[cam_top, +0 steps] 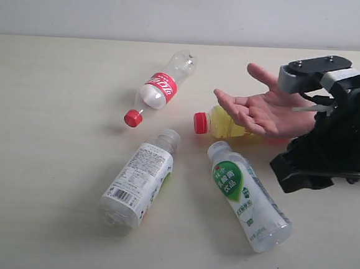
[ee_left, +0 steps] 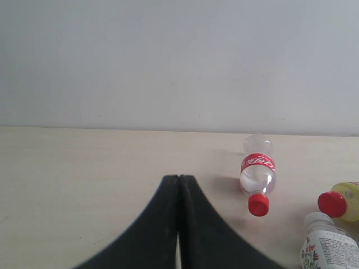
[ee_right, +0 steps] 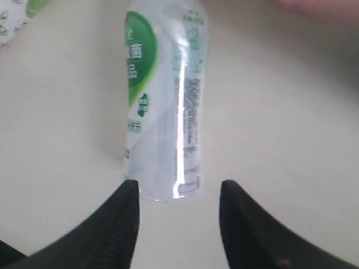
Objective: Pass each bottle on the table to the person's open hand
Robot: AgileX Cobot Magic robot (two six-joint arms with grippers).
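Several bottles lie on the table [cam_top: 48,224]. The clear red-labelled bottle [cam_top: 160,88] [ee_left: 258,171] is farthest back. The yellow bottle [cam_top: 221,124] lies partly under the person's open hand [cam_top: 263,110], its red cap [ee_left: 332,203] showing. A white-labelled bottle [cam_top: 140,178] lies front left. The green-leaf bottle [cam_top: 247,196] [ee_right: 164,101] lies front right. My right gripper [ee_right: 178,188] is open, its fingertips just short of that bottle's base, holding nothing. My left gripper [ee_left: 178,178] is shut and empty, over bare table, apart from the red-labelled bottle.
My right arm [cam_top: 335,147] fills the right edge of the exterior view, partly in front of the person's hand. A pale wall [cam_top: 177,9] rises beyond the table's far edge. Bare table stretches to the left of the bottles.
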